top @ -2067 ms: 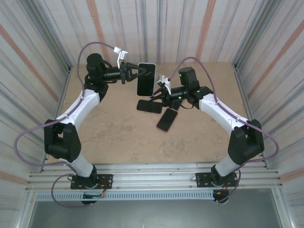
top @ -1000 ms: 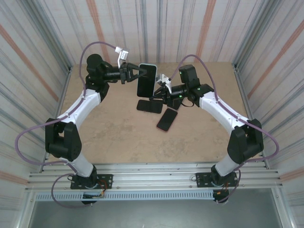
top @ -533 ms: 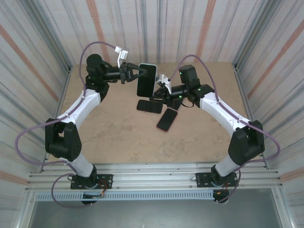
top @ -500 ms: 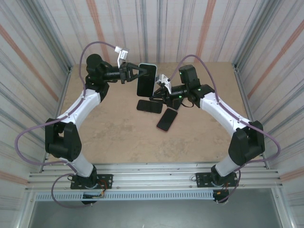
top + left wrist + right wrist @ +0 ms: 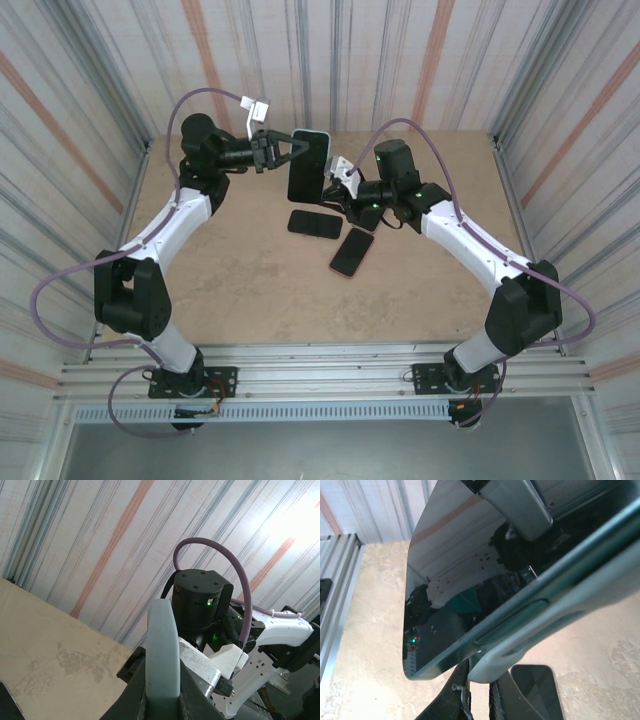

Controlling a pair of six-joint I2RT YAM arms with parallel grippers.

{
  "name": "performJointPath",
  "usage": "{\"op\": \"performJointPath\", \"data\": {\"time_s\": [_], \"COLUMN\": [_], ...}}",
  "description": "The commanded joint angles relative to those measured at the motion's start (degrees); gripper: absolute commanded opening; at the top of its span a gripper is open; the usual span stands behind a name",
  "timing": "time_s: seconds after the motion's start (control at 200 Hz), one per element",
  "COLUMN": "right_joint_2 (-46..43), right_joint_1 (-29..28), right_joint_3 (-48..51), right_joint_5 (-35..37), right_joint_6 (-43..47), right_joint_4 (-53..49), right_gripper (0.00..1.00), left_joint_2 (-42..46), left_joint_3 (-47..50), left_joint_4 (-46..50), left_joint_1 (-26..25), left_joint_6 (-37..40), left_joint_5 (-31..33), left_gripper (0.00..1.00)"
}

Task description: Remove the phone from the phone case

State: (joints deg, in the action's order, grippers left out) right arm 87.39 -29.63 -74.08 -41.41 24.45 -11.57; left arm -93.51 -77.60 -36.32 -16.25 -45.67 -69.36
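A phone (image 5: 308, 168) with a dark screen sits in a pale grey-blue phone case (image 5: 312, 137) and is held upright above the far middle of the table. My left gripper (image 5: 291, 149) is shut on the case's left edge. In the left wrist view the case edge (image 5: 162, 650) stands pinched between the two fingers. My right gripper (image 5: 334, 187) reaches in from the right and is shut on the case's lower corner (image 5: 487, 667). In the right wrist view the dark phone screen (image 5: 465, 585) stands slightly apart from the case rim (image 5: 570, 605) at that corner.
Three other dark phones lie flat on the tan table (image 5: 240, 290), one (image 5: 315, 223) under the held phone, one (image 5: 352, 251) nearer the front and one under the right gripper. Pale striped walls (image 5: 420, 60) close in the back and sides. The right arm's wrist (image 5: 200, 597) sits close behind the case.
My right gripper has moved slightly up and toward the back at the held phone's lower corner and closed on the case there. The left gripper and the phone have stayed put.
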Motion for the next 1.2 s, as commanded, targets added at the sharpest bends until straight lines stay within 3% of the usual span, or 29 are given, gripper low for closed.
{"op": "performJointPath", "data": {"time_s": [0.0,0.21,0.441,0.606,0.797,1.042,1.193], "right_joint_2": [-2.1,-3.0,-2.7,-2.1,-0.7,-0.9,-0.7], "right_joint_1": [0.1,1.7,2.0,2.9,4.1,2.9,1.7], "right_joint_3": [0.3,3.4,4.5,6.4,9.7,16.3,20.8], "right_joint_5": [-1.5,-7.2,-9.5,-11.4,-10.8,0.6,6.6], "right_joint_6": [-4.4,-13.8,-18.5,-30.3,-53.3,-77.0,-89.2], "right_joint_4": [10.6,18.8,21.1,28.0,40.7,50.5,57.0], "right_gripper": [0.14,0.25,0.33,0.4,0.5,0.56,0.55], "left_joint_2": [1.8,1.4,0.6,0.5,1.6,3.3,3.6], "left_joint_3": [0.6,0.8,0.8,1.9,7.4,14.8,17.6], "left_joint_4": [1.4,1.3,0.6,0.2,-4.1,-6.0,-6.7], "left_joint_1": [-2.3,-2.2,-2.3,-2.4,-3.3,-4.5,-5.0], "left_joint_6": [-2.4,-2.4,-4.3,-8.4,-17.8,-28.0,-32.2], "left_joint_5": [-3.1,-2.6,0.4,9.7,23.8,38.7,43.9], "left_gripper": [0.0,0.0,0.0,0.0,0.0,0.0,0.0]}}
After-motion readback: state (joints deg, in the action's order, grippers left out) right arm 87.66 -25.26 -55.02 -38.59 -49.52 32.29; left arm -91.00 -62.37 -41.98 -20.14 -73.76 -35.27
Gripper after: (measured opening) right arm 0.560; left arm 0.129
